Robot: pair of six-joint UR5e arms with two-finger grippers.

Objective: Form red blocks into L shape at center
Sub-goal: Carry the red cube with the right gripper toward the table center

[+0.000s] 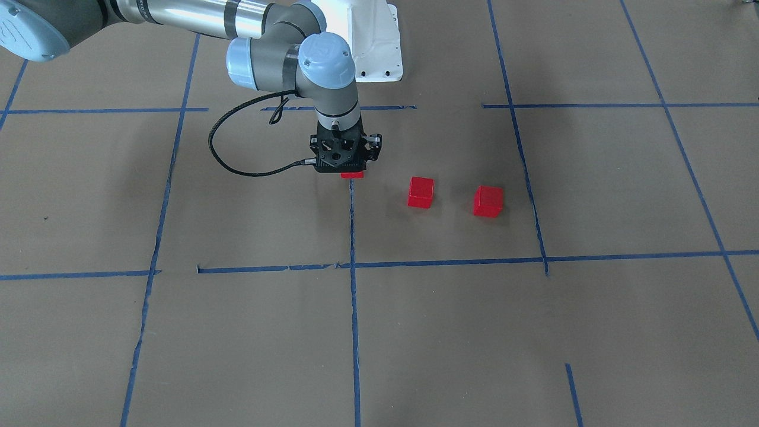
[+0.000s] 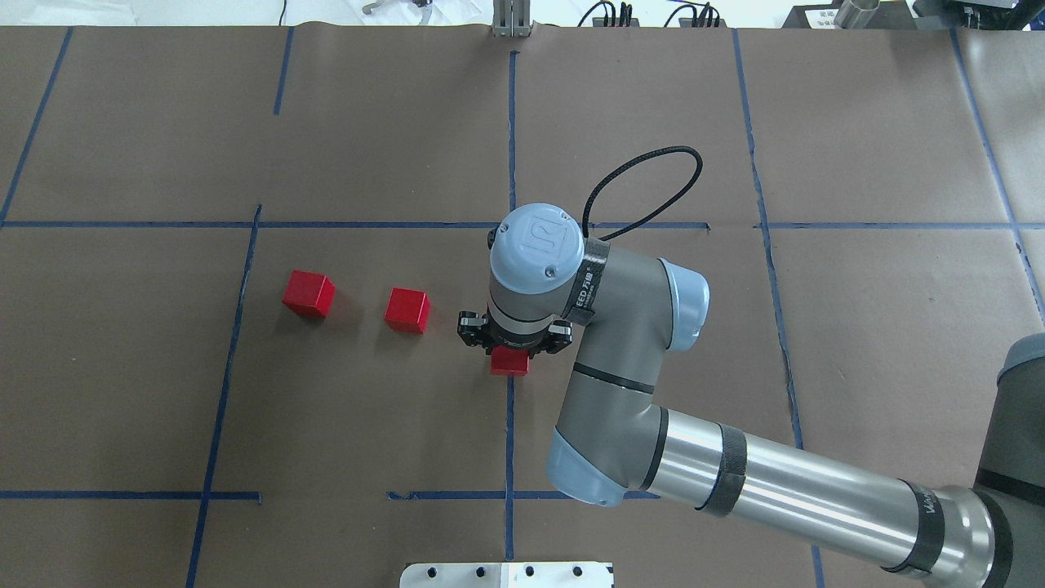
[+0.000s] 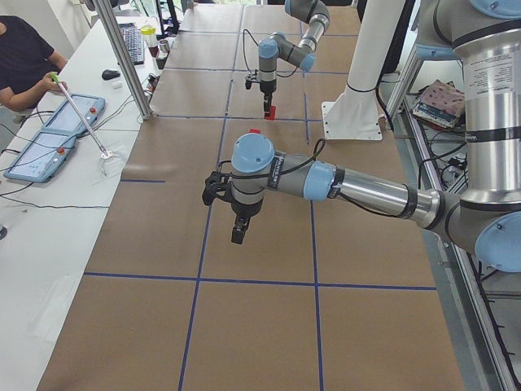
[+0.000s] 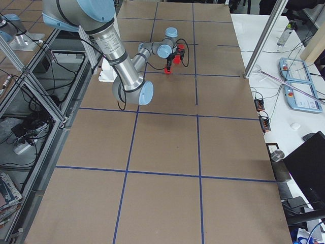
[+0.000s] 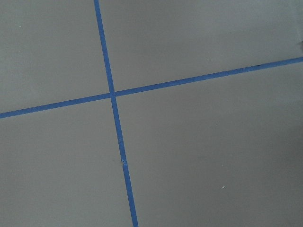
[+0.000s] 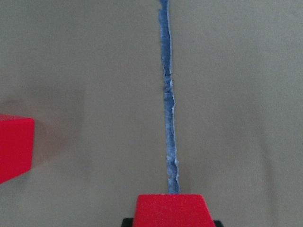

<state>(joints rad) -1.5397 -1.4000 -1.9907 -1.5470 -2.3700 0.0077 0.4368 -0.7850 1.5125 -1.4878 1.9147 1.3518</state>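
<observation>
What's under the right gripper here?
A red block, only its edge showing, at the blue tape line. The right gripper covers the rest of the block and its own fingers, so the grip itself cannot be seen.

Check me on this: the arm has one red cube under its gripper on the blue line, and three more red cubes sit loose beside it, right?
Not quite: two loose cubes, not three. The overhead view shows the nearer cube and the farther cube beside the arm. The rest holds: the third cube is under the right gripper on the blue line.
</observation>
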